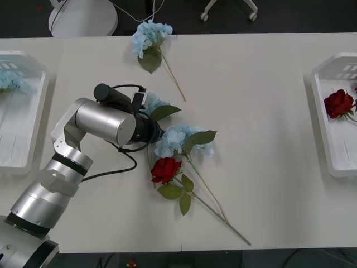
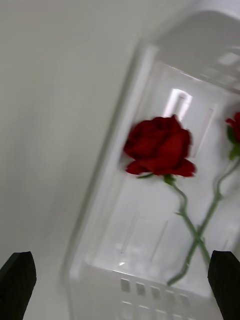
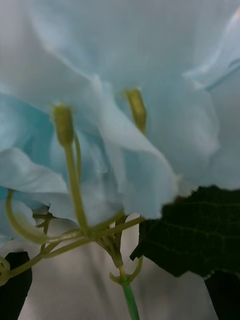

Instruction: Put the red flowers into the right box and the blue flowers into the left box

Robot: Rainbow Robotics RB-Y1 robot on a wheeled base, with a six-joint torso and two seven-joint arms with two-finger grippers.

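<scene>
Left gripper (image 1: pixel 158 135) sat low over the table centre, fingers spread, blue flowers (image 1: pixel 174 139) right at its tips and nothing pinched; in the left wrist view petals and thin stalks (image 3: pixel 75 190) sat between the two black fingers (image 3: pixel 15 280). Another blue cluster (image 1: pixel 149 39) lay well beyond it, and a red rose (image 1: pixel 165 169) lay just beside the gripper, stem crossing the blue one's. Left box (image 1: pixel 33 111) was well off behind the arm. Right gripper (image 2: pixel 120 285) hung spread over the right box (image 2: pixel 100 200), roses (image 2: pixel 160 147) lying inside. Judgement: the cluster looked light, soft and crushable, so pinch the green stem (image 3: pixel 130 300) just under the head, not the petals.
</scene>
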